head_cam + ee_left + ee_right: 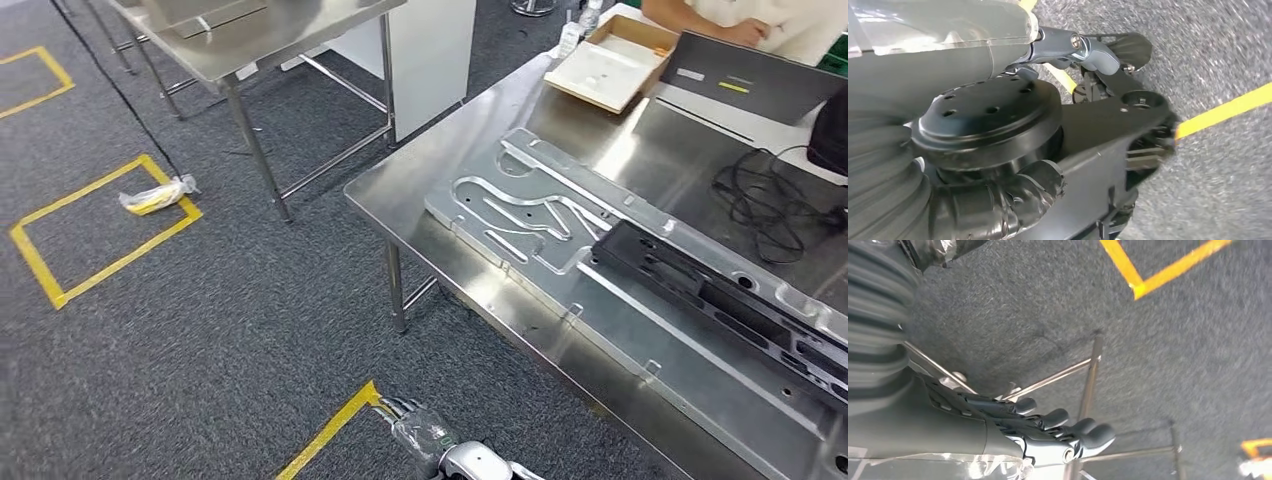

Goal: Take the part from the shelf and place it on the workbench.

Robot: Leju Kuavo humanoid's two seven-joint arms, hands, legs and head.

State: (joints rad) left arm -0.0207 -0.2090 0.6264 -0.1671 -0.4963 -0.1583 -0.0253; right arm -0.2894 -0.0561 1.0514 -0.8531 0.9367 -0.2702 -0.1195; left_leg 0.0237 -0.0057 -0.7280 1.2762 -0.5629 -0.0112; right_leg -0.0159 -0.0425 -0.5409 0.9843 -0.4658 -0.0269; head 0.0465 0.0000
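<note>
- Nearest, the left hand (415,428) hangs low over the grey carpet beside a strip of yellow tape (330,430); I cannot tell how its fingers lie.
- The right hand (1038,432) hangs above the carpet by steel table legs, fingers stretched out and holding nothing.
- To the right stands the workbench (420,190), bearing a machined metal plate (520,215).
- The long black part (700,285) lies on that plate, towards its right end.
- Further off, a cardboard box (612,62) sits at the far edge, a person's arm (735,30) behind it.
</note>
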